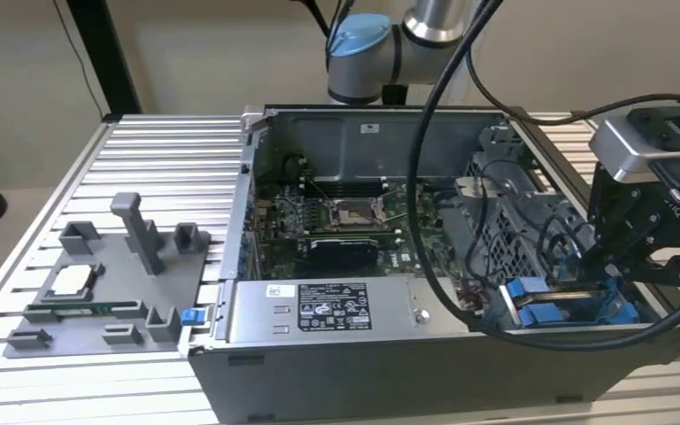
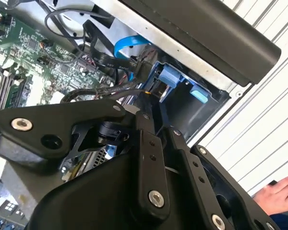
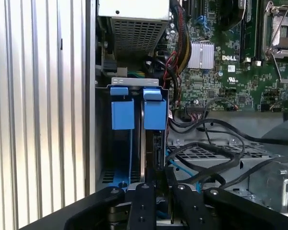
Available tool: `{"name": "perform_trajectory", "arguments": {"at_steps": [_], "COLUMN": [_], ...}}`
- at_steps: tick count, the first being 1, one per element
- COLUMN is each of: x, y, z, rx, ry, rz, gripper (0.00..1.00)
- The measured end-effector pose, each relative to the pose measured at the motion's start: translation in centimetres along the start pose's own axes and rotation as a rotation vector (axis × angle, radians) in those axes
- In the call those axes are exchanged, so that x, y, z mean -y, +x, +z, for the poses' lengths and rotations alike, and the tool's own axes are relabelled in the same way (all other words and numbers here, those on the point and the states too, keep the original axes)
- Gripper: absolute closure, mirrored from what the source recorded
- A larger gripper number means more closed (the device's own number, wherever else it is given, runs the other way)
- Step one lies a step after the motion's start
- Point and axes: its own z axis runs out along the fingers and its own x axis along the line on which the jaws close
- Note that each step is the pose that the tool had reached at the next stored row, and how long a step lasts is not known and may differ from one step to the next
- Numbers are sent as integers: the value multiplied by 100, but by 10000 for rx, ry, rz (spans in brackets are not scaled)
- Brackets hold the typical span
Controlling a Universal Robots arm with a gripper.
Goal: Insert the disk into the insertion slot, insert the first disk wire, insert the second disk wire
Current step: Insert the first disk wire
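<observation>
Here the gripper [image 1: 594, 270] hangs tilted down into the insertion slot [image 1: 576, 325]; its hold cannot be told.

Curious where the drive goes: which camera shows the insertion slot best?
The first wrist view: it looks straight along the insertion slot, showing both blue fittings. The exterior view shows it at a corner of the case; the second wrist view catches one end obliquely.

Lighting: bright, even. Glare: ribbed silver aluminium tabletop [image 2: 273, 120], washed pale in the second wrist view. Shadow: blue-fitted grey metal drive bay [image 3: 116, 158], dim inside.
</observation>
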Motion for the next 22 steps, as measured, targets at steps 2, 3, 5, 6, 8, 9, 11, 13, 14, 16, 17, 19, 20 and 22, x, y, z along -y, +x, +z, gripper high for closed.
{"name": "perform_trajectory", "arguments": {"at_steps": [2,3,5,6,8,9,11,13,14,16,17,19,20,22], "x": [3,6,15,17,20,20,21,21,21,21,21,21,21,19], "y": [2,2,2,1,0,-3,-8,-18,-26,-42,-43,-43,-43,-43], "z": [21,25,26,27,29,31,34,39,41,45,47,47,48,53], "rx": [0,1,3,5,6,7,7,8,8,9,11,9,9,11], "ry": [-2,-1,9,13,20,21,27,37,42,50,53,58,60,64], "rz": [-23,-31,-43,-43,-43,-36,9,103,139,204,235,281,297,328], "gripper": [100,100,100,100,100,100,100,100,100,100,100,100,100,100]}}
